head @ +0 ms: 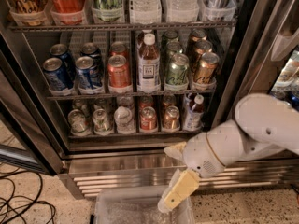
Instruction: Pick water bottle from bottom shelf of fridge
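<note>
Camera view: the small clear ribbed water bottle with a white cap [124,117] stands in a middle lane of the dark wire bottom shelf [135,135] of the glass-door fridge [140,166]. Cans stand on either side of it. The cream two-finger gripper [168,177] hangs well below and to the right of it, in front of the steel base grille. It is spread and grasps nothing. Its lower finger [180,190] points down-left over a clear plastic bin [106,207] on the floor. The shelf front is unobstructed. A white-capped bottle of reddish drink [193,112] occupies the rightmost lane beside the dark door frame. The white jointed arm [261,125] enters from the right, bent, with its wrist angled down-left.
</note>
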`<state>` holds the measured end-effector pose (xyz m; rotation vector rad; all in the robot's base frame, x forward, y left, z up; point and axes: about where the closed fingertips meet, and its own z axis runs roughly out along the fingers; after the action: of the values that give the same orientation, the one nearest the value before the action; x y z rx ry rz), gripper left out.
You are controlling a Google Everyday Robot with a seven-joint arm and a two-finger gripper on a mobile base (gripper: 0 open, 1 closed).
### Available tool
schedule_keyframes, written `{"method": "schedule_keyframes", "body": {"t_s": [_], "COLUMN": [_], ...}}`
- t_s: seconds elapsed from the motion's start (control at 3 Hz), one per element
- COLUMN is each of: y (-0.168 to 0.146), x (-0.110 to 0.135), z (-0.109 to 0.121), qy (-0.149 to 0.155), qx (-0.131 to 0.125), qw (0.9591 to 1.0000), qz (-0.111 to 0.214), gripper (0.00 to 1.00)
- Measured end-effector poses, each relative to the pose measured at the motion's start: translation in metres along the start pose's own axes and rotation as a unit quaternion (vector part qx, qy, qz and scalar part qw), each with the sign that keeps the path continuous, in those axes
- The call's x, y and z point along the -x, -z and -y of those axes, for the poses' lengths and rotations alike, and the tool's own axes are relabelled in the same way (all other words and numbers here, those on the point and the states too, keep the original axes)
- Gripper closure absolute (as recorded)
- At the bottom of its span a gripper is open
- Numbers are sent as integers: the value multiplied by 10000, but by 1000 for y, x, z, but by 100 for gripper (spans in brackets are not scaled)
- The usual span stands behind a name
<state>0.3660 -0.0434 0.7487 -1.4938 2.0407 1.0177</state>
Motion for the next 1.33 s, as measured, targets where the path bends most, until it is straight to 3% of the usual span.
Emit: {"method": "schedule_keyframes", "body": {"t_s": [0.33,0.67,1.0,1.33], "y": [-47,-85,-99,-104], "x": [-33,-52,-49,-41], "z": [-8,-17,-19,-4], "qy": [-401,-626,-462,-312], "qx": [-142,-438,-1093,-1792], "qw": [9986,9960,9912,9805], "qz": [315,466,590,739], "gripper": [0,0,0,0]}}
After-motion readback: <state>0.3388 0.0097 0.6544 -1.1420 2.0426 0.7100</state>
